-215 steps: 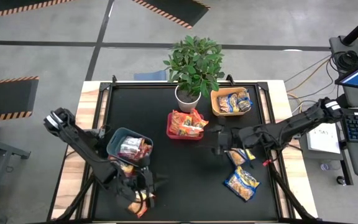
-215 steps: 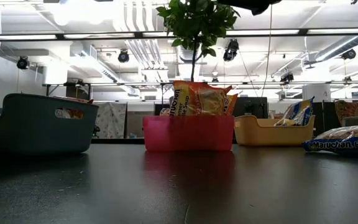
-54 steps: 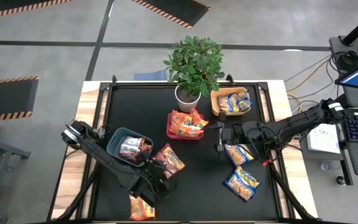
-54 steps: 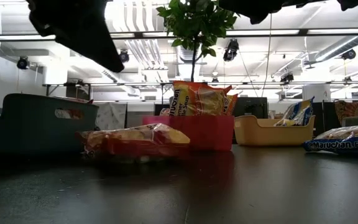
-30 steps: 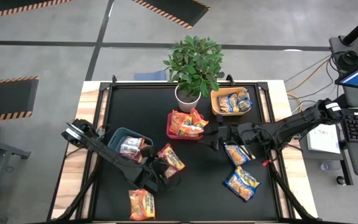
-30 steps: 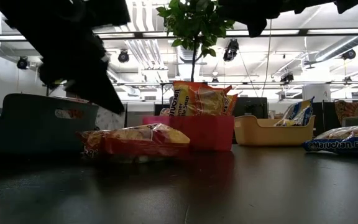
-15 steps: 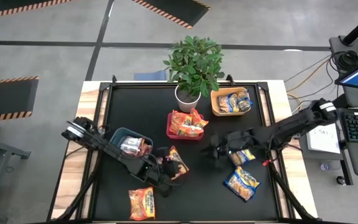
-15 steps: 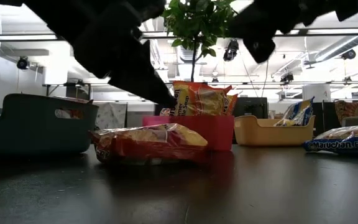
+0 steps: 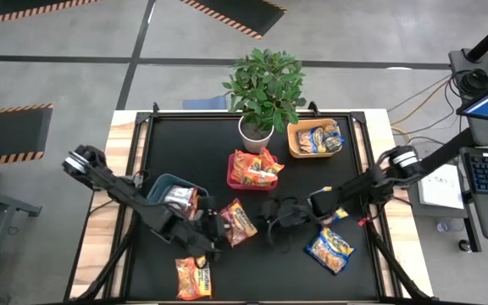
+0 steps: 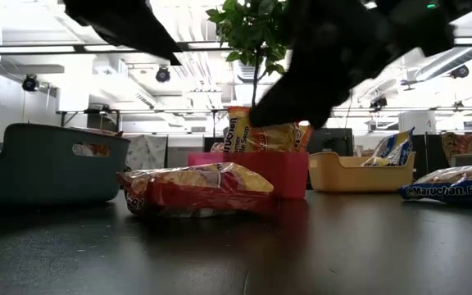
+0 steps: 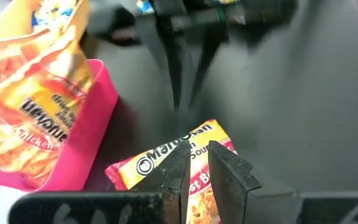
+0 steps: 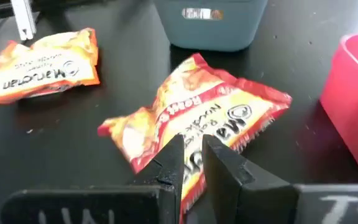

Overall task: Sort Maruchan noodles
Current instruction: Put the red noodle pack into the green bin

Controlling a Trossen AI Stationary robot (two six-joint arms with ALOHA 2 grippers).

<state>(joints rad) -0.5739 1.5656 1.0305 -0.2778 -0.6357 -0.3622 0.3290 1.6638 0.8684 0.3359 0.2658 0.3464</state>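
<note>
An orange Maruchan packet (image 9: 238, 222) lies flat on the black mat in the middle; it also shows in the low view (image 10: 195, 188), the left wrist view (image 11: 145, 167) and the right wrist view (image 12: 216, 112). My left gripper (image 9: 217, 230) is shut, just left of it and raised above the mat. My right gripper (image 9: 271, 222) is shut and hangs just right of it, above the mat. A second orange packet (image 9: 193, 278) lies near the front edge. Two blue-and-yellow packets (image 9: 330, 248) lie at the right.
A grey-blue bin (image 9: 161, 188) with packets stands at the left. A red bin (image 9: 232, 174) of orange packets stands in the middle. An orange-yellow bin (image 9: 293, 140) of blue packets stands at the far right, beside a potted plant (image 9: 265, 85). The mat's front middle is bare.
My left gripper has gone right against the orange packet, which has slid a little toward the table's right; the gripper has then risen and drawn back left. My right gripper has gone toward the table's left and near edge, down toward the same packet.
</note>
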